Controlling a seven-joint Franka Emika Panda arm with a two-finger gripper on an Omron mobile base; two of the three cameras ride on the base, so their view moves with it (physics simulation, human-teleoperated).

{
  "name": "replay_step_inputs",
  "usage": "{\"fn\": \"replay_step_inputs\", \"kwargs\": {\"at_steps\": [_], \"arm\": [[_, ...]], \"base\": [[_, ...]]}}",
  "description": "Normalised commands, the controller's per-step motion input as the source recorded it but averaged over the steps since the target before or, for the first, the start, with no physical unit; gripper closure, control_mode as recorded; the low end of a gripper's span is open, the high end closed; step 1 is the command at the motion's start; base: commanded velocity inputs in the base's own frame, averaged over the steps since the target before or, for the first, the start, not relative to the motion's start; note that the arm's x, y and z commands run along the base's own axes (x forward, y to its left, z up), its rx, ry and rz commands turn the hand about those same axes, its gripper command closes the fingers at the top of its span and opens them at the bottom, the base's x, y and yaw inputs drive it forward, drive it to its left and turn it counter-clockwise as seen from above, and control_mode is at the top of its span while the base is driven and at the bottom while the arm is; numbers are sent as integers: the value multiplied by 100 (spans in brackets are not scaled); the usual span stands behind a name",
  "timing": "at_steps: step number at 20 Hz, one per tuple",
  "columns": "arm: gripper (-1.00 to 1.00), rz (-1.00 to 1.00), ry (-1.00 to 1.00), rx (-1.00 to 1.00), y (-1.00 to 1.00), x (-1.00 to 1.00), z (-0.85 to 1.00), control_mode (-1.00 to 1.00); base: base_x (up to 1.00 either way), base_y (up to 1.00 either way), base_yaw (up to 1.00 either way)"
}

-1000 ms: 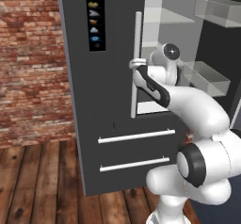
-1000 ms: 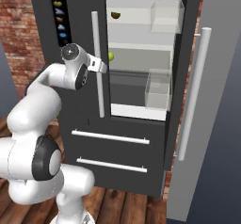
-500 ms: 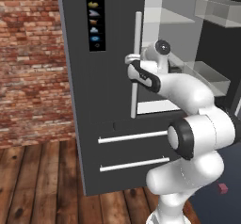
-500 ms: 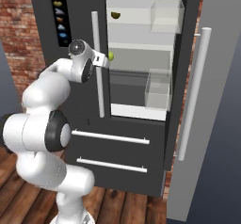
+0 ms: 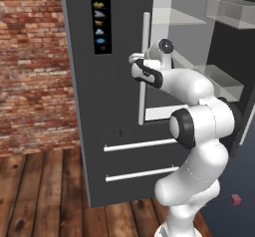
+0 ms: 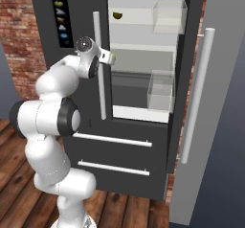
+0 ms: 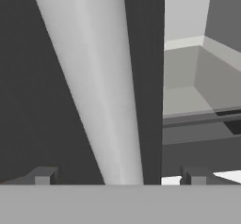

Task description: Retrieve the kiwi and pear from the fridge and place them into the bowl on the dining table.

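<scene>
Up close, gripper (image 7: 117,177) fingers apart, straddling fridge (image 6: 139,141) white bar handle (image 7: 94,91). Kiwi (image 6: 117,15) on upper shelf. Icon strip (image 5: 100,17) unlettered.

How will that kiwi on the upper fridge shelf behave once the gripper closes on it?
The kiwi looks small and cut in half, flat side up, so it would probably rock on the flat shelf if nudged off-centre. It sits alone near the shelf's front edge, so a push could send it off. Being so small, it is likely light; the open gripper should span it easily.
</scene>
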Motion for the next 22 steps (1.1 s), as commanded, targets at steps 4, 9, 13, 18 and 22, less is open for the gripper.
{"fn": "replay_step_inputs", "kwargs": {"at_steps": [4, 9, 13, 18, 22], "arm": [[-100, 0, 0, 0, 0, 53, -8, -100], [-100, 0, 0, 0, 0, 52, -10, -100], [100, 0, 0, 0, 0, 54, -12, -100], [100, 0, 1, 0, 0, 34, -2, -100], [100, 0, 21, 0, 1, 13, 0, -100]], "base": [[0, 0, 0], [0, 0, 0], [0, 0, 0], [0, 0, 0], [0, 0, 0]]}}
